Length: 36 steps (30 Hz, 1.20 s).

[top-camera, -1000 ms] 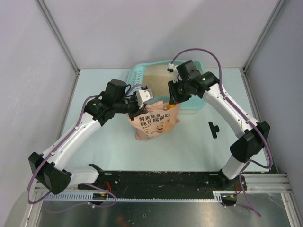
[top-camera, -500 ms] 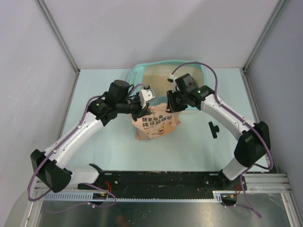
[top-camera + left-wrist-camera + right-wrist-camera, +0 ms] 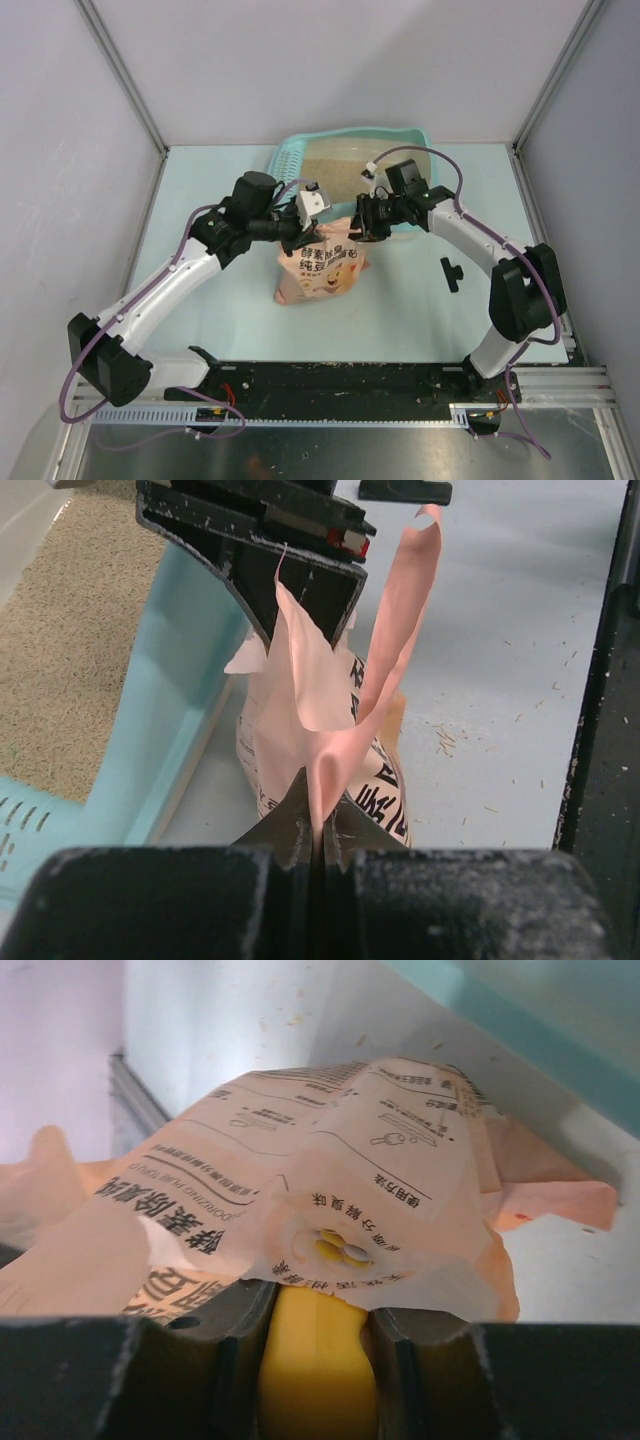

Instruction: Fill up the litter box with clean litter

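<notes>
we cannot tell what the yellow-orange thing [image 3: 315,1380] in the right gripper [image 3: 316,1302] is; the pink printed plastic bag [image 3: 330,1180] hides most of it. the light teal plastic litter box [image 3: 190,680] runs off the left wrist view's edge.

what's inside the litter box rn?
Beige litter covers the floor of the litter box. Its near part is hidden by the bag and right arm.

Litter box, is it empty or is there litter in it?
Not empty: beige litter covers the floor of the litter box in the top view. How deep, cannot tell.
</notes>
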### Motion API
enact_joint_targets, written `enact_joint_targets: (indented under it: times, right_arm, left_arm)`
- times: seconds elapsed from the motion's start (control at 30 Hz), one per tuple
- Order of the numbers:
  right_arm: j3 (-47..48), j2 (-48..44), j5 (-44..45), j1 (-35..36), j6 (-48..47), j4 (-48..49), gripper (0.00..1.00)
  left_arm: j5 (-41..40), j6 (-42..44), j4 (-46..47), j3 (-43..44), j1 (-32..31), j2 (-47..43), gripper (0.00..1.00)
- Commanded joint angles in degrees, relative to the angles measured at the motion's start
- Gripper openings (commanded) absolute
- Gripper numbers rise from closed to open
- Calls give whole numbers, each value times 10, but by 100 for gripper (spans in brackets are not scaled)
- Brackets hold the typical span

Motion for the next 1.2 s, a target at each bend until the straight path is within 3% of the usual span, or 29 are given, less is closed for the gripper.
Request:
enact_joint_targets:
  times: [0.0, 0.33, 0.53, 0.8, 0.87, 0.93, 0.97, 1.07, 1.17]
  right_arm:
    - [-3, 1, -232, -26, 94, 51, 0]
    - [-3, -11, -289, -129, 132, 78, 0]
    - [-3, -21, -346, -203, 99, 15, 0]
    - [-4, -6, -352, -240, 94, 32, 0]
    - [-9, 17, -322, -206, 133, 99, 0]
    - [-15, 40, -358, -183, 210, 245, 0]
    - [-10, 36, -367, -194, 243, 262, 0]
    - [8, 14, -358, -255, 156, 147, 0]
    - [7, 27, -340, -236, 140, 96, 0]
  left_arm:
    - [5, 31, 100, 6, -4, -20, 0]
    - [-14, 93, 65, 7, -5, -78, 1]
    - [6, 141, 51, 68, -5, -61, 0]
    - [-8, 170, 35, 111, -25, -38, 0]
    - [-10, 177, 35, 111, -27, -37, 0]
    - [-16, 181, 35, 114, -30, -27, 0]
    - [-17, 187, 36, 118, -31, -24, 0]
    - [-30, 197, 35, 137, -31, -16, 0]
    - [-26, 209, 36, 138, -31, -11, 0]
